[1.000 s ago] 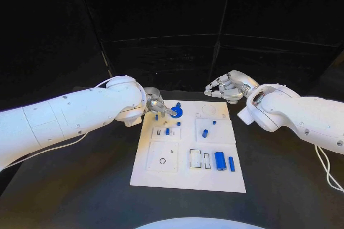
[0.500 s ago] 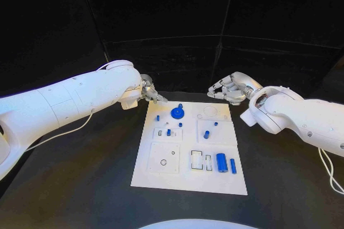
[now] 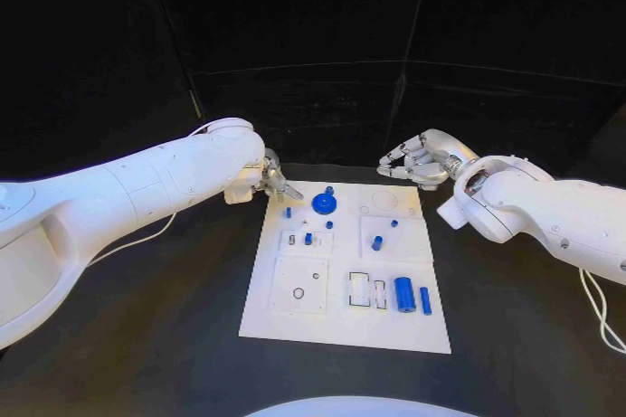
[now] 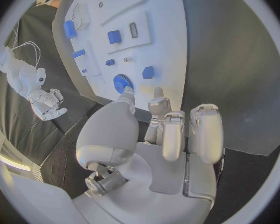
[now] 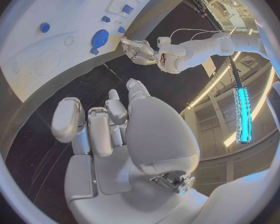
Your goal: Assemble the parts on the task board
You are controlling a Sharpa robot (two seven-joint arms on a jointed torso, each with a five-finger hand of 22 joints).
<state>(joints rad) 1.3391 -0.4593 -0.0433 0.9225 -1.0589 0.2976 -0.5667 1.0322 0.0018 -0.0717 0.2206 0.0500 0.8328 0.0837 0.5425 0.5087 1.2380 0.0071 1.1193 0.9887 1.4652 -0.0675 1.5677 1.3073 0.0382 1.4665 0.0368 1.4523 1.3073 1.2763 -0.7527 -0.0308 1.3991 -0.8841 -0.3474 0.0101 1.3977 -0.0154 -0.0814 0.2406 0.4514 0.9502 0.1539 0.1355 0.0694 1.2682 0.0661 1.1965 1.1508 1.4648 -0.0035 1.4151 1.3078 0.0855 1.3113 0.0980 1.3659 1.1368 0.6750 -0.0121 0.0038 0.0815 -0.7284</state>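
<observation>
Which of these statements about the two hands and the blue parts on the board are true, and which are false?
1. The left hand holds the blue gear. False: it holds nothing; the gear sits on the task board.
2. The right hand is beyond the board's far edge. True.
3. The right hand grips a blue cylinder. False: it holds nothing.
4. A large blue cylinder lies near the board's near right corner. True.

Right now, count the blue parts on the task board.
9: gear and four small pegs at the far left, two pegs far right, a cylinder and rod near right; others may be hidden.
</observation>
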